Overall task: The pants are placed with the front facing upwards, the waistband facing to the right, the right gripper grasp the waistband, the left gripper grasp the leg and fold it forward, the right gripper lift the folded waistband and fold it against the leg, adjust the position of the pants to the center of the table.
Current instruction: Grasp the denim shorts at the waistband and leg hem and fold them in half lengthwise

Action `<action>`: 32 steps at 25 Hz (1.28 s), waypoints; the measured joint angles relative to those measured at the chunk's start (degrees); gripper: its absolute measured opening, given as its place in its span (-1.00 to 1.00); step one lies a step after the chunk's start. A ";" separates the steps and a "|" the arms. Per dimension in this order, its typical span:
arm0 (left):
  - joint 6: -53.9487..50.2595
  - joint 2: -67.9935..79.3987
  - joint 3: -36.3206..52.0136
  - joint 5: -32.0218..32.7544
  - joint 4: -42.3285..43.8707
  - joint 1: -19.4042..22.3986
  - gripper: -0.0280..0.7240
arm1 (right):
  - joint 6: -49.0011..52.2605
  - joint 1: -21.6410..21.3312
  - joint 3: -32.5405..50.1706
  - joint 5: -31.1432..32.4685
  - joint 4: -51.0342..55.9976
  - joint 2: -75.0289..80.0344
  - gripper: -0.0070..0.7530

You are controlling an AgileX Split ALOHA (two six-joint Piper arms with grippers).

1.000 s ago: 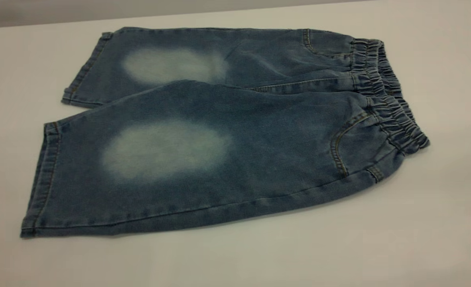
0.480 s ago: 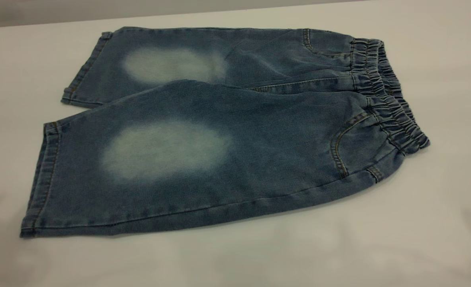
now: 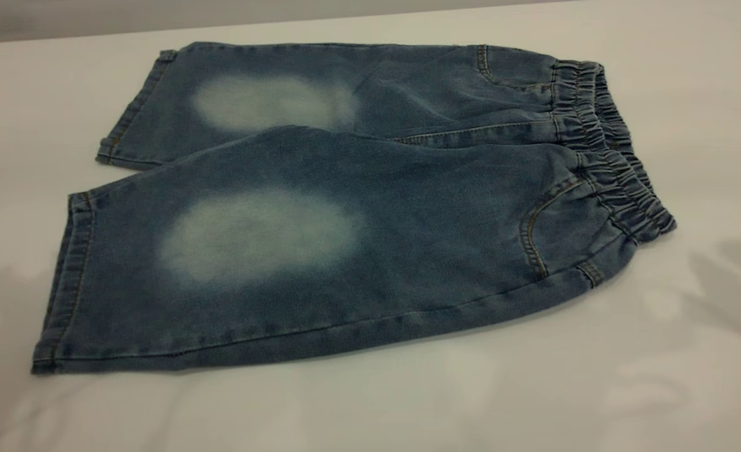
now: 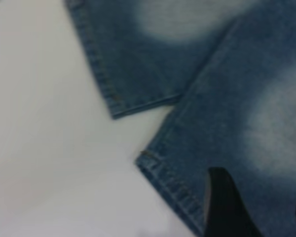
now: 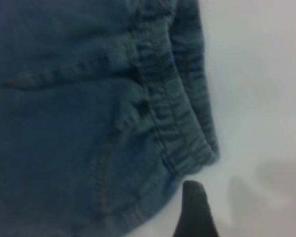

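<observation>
On table (image 3: 690,389): 1 pants (image 3: 357,207), 2 legs flat; both hands' state unclear.

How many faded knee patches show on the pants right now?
2. One pale patch lies on the near leg of the pants; the other patch lies on the far leg. None seems hidden.

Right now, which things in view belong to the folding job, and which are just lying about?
Job in hand:
- pants, flat and unfolded
- waistband, at the right end
- table
- left gripper, over a leg hem
- right gripper, over the table beside the waistband's corner

Lying about:
- nothing else shows in any view
</observation>
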 joint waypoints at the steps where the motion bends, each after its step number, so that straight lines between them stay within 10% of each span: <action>1: 0.00 1.41 0.00 -0.18 -0.08 -0.76 -0.04 | -1.78 0.00 0.01 -0.55 1.52 2.17 0.14; 18: 2.69 8.38 0.00 -3.44 -0.75 -5.76 -0.04 | -36.66 -0.28 -6.34 4.67 32.36 20.01 0.14; 32: 2.64 8.38 0.00 -2.87 -2.52 -5.76 -0.04 | -58.59 -16.48 -10.44 24.49 49.66 35.69 0.14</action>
